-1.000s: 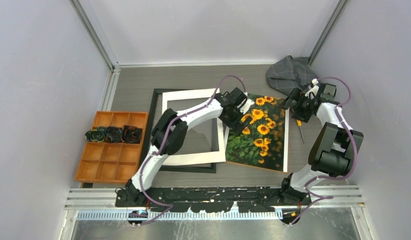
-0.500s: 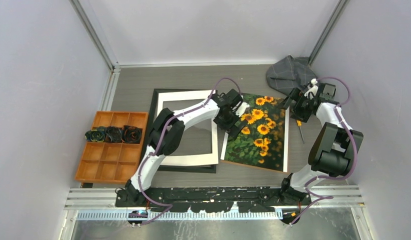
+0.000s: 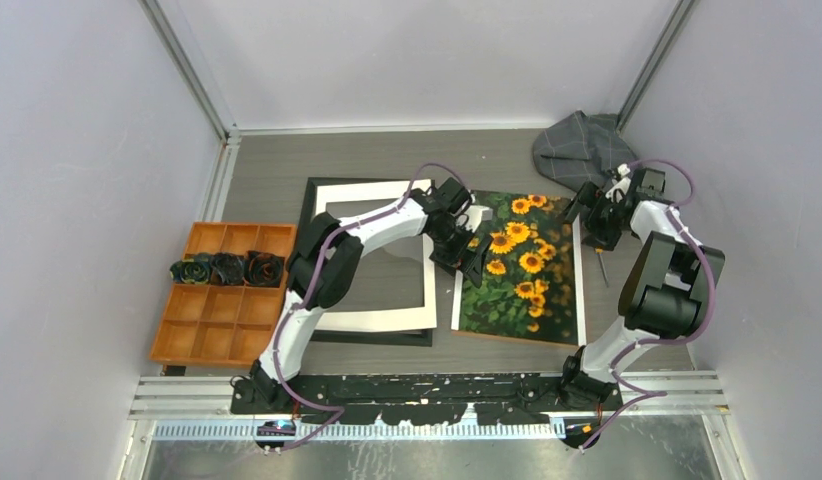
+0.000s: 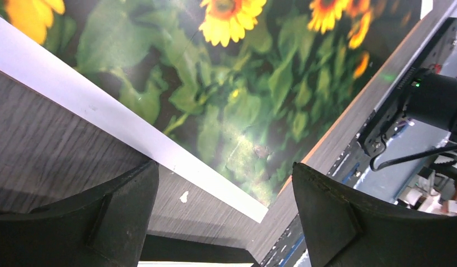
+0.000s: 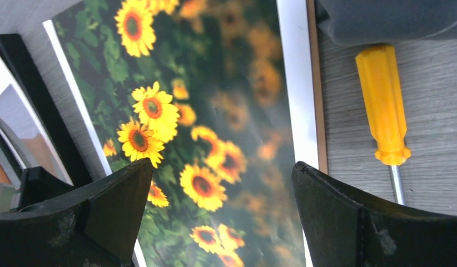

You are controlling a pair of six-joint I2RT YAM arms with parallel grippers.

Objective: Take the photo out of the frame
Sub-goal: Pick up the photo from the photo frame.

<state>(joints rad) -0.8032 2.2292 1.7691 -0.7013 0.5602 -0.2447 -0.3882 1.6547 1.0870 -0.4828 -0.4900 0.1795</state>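
Observation:
The photo (image 3: 519, 272), sunflowers on dark green leaves, lies flat on the table to the right of the frame (image 3: 372, 197), on a brown board whose edge shows along its right side (image 5: 321, 111). The frame, a black border with a white mat, lies empty. My left gripper (image 3: 472, 255) hangs open over the photo's left margin. In the left wrist view the gripper (image 4: 226, 217) has only bare table and the photo's white corner (image 4: 215, 178) between its fingers. My right gripper (image 3: 593, 216) stands open over the photo's top right; its wrist view shows the gripper (image 5: 220, 217) above the photo (image 5: 215, 111), holding nothing.
A yellow-handled screwdriver (image 5: 385, 105) lies just right of the photo (image 3: 600, 255). A grey cloth (image 3: 582, 145) sits at the back right. An orange compartment tray (image 3: 202, 325) with dark rolled items (image 3: 227, 268) stands at the left. The enclosure's walls close in both sides.
The photo has turned from a slant to nearly square with the table. My left gripper has shifted toward the front at the photo's left edge. The right gripper has shifted slightly.

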